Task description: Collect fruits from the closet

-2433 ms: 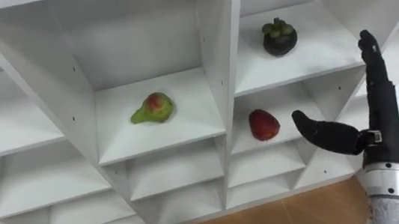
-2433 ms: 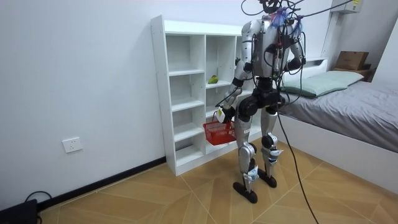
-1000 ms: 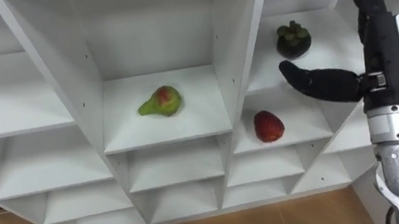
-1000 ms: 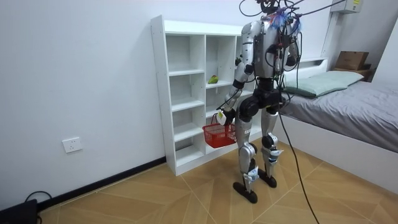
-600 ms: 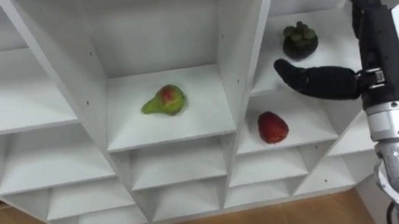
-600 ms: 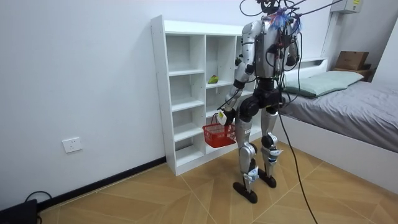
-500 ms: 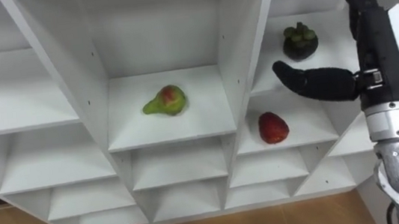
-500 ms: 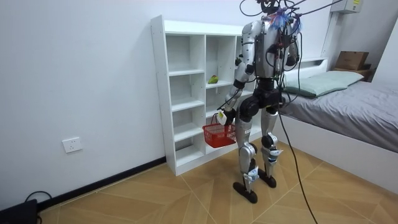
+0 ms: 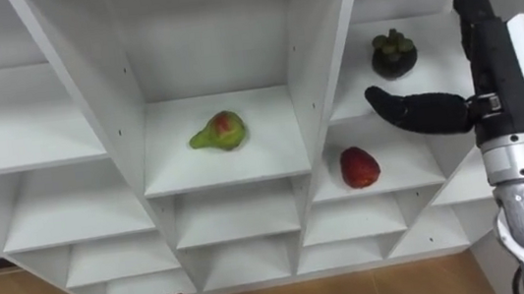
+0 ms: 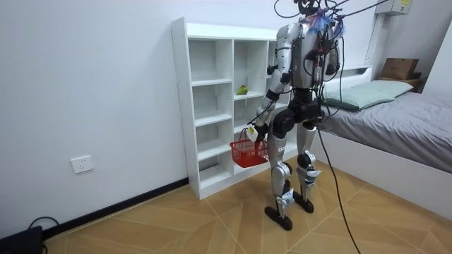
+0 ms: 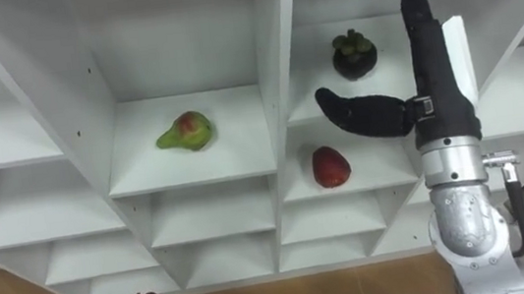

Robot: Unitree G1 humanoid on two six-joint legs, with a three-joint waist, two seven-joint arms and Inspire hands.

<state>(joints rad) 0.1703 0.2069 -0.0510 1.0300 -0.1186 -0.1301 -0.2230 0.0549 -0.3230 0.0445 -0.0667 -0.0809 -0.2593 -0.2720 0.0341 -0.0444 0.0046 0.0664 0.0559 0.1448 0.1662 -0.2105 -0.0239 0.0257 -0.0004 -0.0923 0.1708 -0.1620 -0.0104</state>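
Right hand (image 9: 499, 70) is up before the closet (image 9: 24, 144), fingers straight, thumb spread wide, holding nothing. The dark fruit (image 9: 394, 53) sits just above that thumb, with the red fruit (image 9: 358, 167) one shelf down and the pear (image 9: 218, 131) in the middle column. Left hand (image 10: 252, 131) grips the basket (image 10: 248, 150) by its handle (contents hidden). Three fruits on the shelves, so the collecting looks barely begun.
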